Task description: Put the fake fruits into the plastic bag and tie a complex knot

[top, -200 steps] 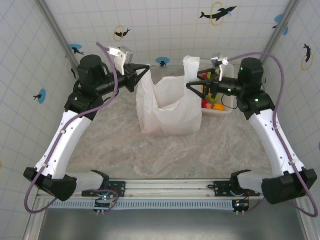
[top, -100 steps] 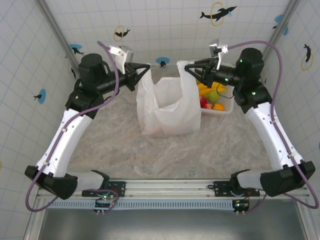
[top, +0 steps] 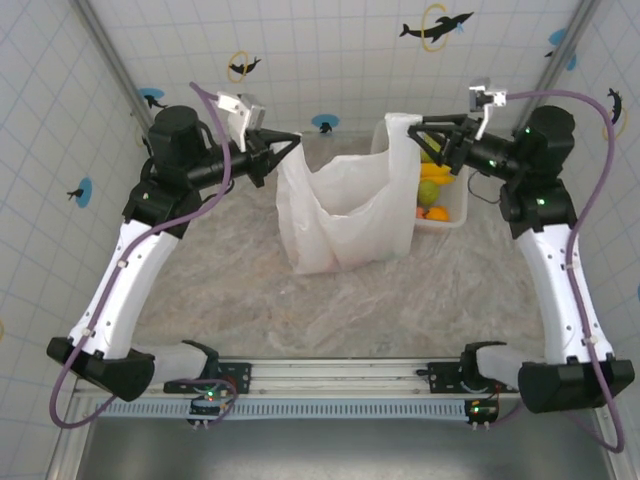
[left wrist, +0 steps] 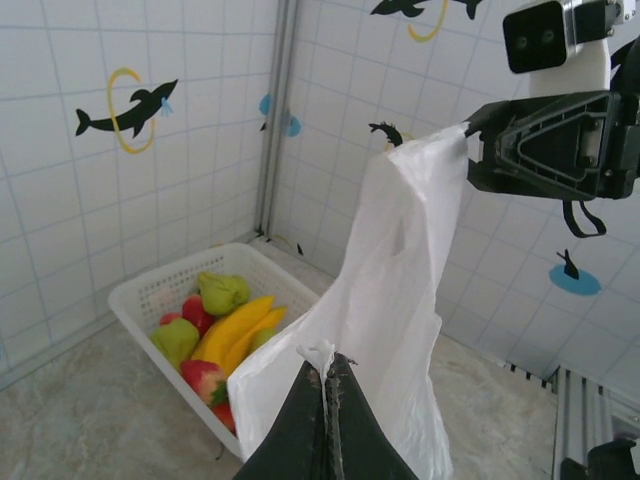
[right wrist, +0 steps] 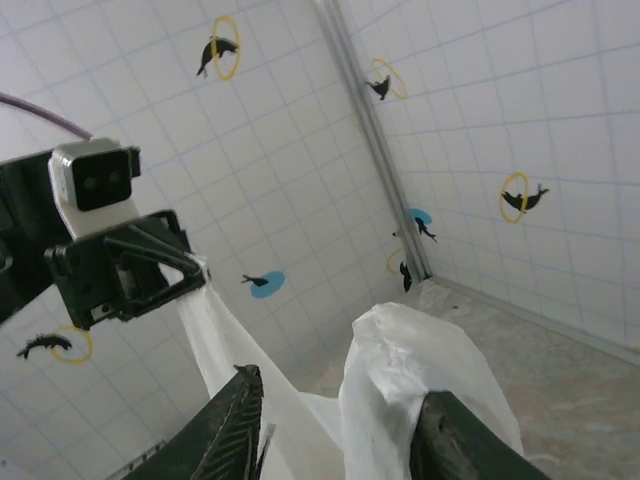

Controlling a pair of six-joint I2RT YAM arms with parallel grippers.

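The white plastic bag [top: 345, 215] stands mid-table with its mouth stretched between both grippers. My left gripper [top: 290, 140] is shut on the bag's left handle; that handle's crumpled tip pokes out between the closed fingers [left wrist: 327, 365]. My right gripper [top: 415, 127] is open, and the bag's right handle [right wrist: 400, 370] is draped over one finger [right wrist: 450, 440]; the other finger stands apart from it. The fake fruits [top: 432, 190] lie in the white basket behind the bag: a yellow banana [left wrist: 235, 335], green pears and red strawberries.
The white lattice basket [left wrist: 150, 290] sits at the back right, close to the tiled wall and touching the bag's right side. A metal corner post [left wrist: 275, 120] runs up behind it. Marbled tabletop [top: 330, 300] lies in front of the bag.
My right gripper has risen and swung right, carrying the bag's right handle with it and pulling the mouth wider. The left gripper has kept its grip and barely moved.
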